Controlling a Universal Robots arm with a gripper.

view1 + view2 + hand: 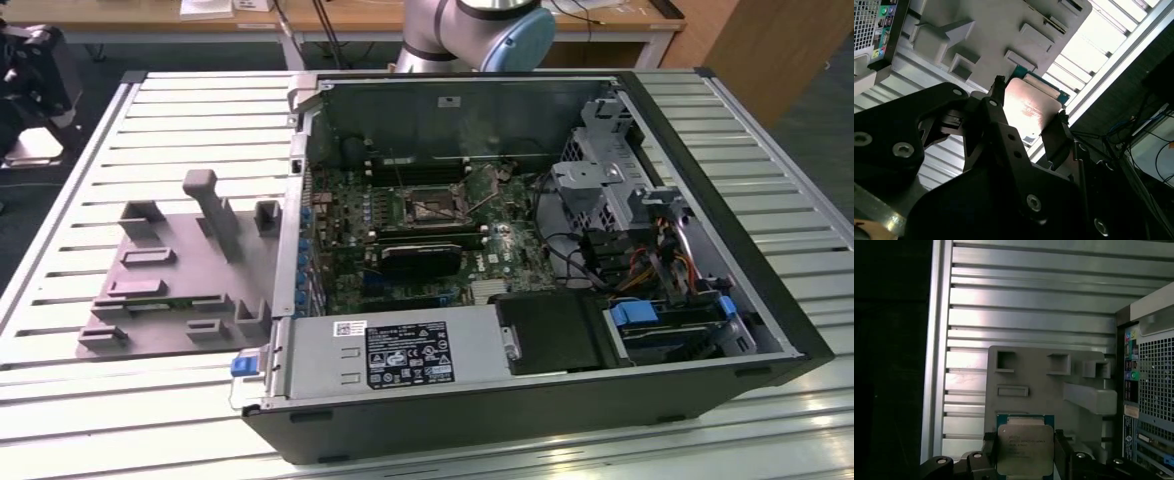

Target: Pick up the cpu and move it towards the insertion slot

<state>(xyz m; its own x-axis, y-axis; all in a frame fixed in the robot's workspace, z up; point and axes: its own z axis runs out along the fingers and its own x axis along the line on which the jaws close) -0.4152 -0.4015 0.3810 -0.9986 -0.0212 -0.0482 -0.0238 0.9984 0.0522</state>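
Both edges of the cpu [1025,452] are clamped by the gripper [1025,440], so it could be dropped if jolted sideways.

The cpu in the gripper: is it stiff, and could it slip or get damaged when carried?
The cpu looks like a thin, flat, rigid plate, so it probably will not bend. Its smooth metal top, with the gripper holding only two edges, suggests it might slip or twist.

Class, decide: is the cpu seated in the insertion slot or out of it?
Out. The hand grips the cpu by its edges, near the grey fixture plate, outside the computer case.
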